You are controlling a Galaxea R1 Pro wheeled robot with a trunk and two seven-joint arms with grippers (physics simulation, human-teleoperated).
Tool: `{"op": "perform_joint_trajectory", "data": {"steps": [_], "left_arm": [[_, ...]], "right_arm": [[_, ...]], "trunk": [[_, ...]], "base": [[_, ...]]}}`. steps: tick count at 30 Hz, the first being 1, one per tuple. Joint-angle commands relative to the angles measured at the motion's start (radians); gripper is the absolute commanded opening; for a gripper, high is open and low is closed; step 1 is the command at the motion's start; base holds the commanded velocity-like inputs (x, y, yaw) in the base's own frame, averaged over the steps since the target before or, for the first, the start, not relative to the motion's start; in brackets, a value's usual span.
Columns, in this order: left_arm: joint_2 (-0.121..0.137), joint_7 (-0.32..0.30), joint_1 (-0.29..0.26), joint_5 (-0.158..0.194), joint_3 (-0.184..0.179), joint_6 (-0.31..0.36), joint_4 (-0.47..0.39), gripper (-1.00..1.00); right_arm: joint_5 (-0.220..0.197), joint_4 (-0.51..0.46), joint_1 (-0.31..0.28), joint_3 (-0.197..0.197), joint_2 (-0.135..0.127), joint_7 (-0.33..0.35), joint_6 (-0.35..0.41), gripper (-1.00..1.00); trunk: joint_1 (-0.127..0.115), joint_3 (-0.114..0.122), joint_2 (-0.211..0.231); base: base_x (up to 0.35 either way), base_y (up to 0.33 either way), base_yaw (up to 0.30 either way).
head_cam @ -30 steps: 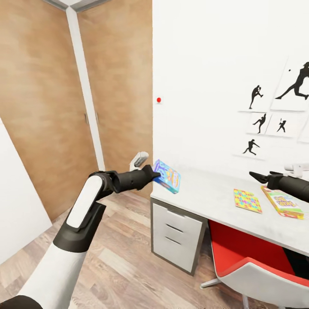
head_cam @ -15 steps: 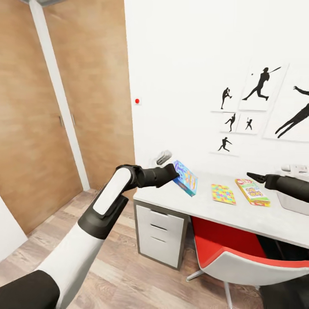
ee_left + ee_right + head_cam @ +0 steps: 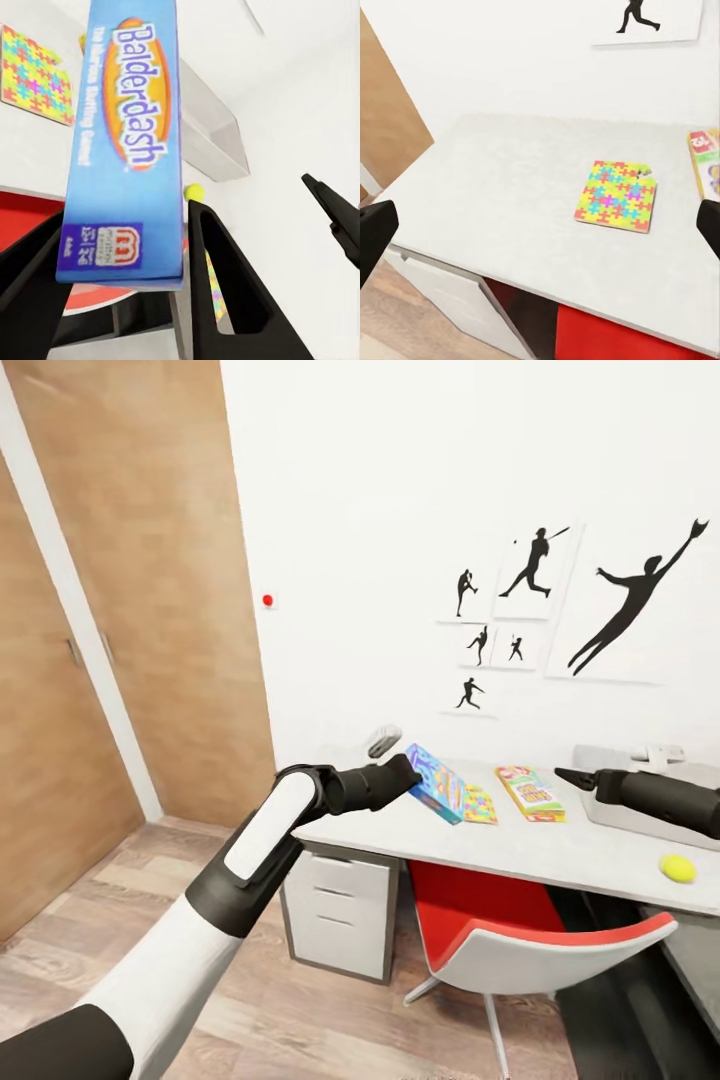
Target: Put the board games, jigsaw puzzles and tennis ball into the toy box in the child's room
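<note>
The left gripper (image 3: 124, 247) clamps a flat blue "Balderdash" board-game box (image 3: 127, 142) above the pale-grey table (image 3: 520, 850); right gripper (image 3: 562, 774) state unclear.

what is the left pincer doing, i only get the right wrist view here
observer: the left pincer is shut on the blue board game and holds it tilted above the left part of the table.
operator: where's the tennis ball
observer: the tennis ball lies on the table near its front edge, out to the right of your right pincer.
operator: and the toy box
observer: the toy box sits on the table at the far right, partly behind the right arm. Your pincer is open and holds nothing.
</note>
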Motion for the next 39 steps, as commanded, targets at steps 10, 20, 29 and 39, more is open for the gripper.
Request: {"op": "perform_joint_trajectory", "data": {"steps": [10,20,29,39], "left_arm": [[0.005,0.028,0.03,0.009,0.016,-0.002,-0.014,-1.0],[0.005,0.028,0.035,0.008,0.017,-0.002,-0.014,-1.0],[0.007,0.027,0.038,0.007,0.019,0.0,-0.015,-1.0],[0.008,0.027,0.044,0.008,0.02,0.0,-0.015,-1.0]], "right_arm": [[0.002,0.0,-0.004,0.0,-0.002,0.008,0.002,1.0],[0.0,-0.001,0.001,0.0,0.001,0.015,-0.009,1.0],[0.001,-0.001,0.0,-0.004,0.0,0.012,-0.008,1.0],[0.001,-0.001,-0.001,-0.016,-0.001,0.013,-0.009,1.0]], "trunk": [[-0.038,0.03,0.069],[-0.076,0.061,0.139],[-0.111,0.089,0.202],[-0.149,0.121,0.272]], "base": [[0.0,0.0,-0.257],[0.0,0.0,-0.026],[0.0,0.0,-0.002],[0.0,0.0,-0.198]]}}
